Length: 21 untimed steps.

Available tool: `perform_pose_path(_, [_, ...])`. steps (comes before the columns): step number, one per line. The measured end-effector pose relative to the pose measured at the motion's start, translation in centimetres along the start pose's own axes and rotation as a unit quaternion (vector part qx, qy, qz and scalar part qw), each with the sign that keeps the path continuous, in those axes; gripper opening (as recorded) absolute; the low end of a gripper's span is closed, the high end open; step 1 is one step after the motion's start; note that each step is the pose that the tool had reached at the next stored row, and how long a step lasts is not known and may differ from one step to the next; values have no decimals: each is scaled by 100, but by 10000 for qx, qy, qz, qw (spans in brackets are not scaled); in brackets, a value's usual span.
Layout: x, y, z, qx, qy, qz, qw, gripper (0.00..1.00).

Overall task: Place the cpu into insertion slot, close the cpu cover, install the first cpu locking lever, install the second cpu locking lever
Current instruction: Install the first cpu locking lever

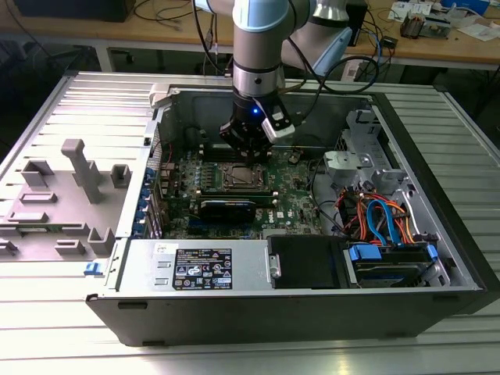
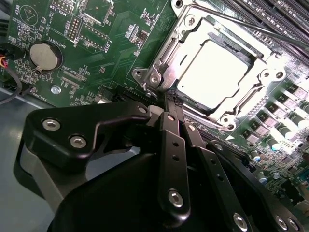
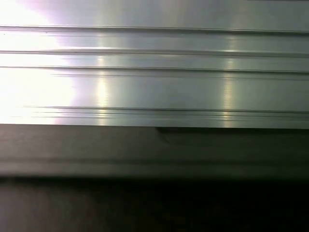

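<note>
Ribbed aluminium table: carries open computer case at centre, grey moulded fixture tray just beside it, near one edge.

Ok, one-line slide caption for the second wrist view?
Gripper fingers together at the corner of the cpu cover, which lies closed over the cpu on the green motherboard.

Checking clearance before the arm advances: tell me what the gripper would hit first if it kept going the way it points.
Probably the corner of the cpu cover, closed over the cpu. The gripper points at that corner, though depth is unclear.
</note>
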State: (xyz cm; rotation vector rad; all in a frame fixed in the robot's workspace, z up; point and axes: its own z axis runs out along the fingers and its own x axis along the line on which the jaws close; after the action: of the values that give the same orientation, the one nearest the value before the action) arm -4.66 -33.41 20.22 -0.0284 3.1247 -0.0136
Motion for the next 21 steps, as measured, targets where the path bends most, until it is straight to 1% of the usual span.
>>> perform_pose_path(3, [0, -1, -3, -10, 0, 0, 10000, 11])
perform_pose_path(4, [0, 0, -4, -25, 0, 0, 10000, 11])
perform_pose_path(7, [0, 0, -11, -47, -2, 1, 10000, 11])
perform_pose_path(10, [0, -1, -26, -79, 0, 1, 10000, 11])
perform_pose_path(16, [-1, -1, -36, -99, -2, 1, 10000, 11])
perform_pose_path(21, [-5, -2, -33, -98, 0, 1, 10000, 11])
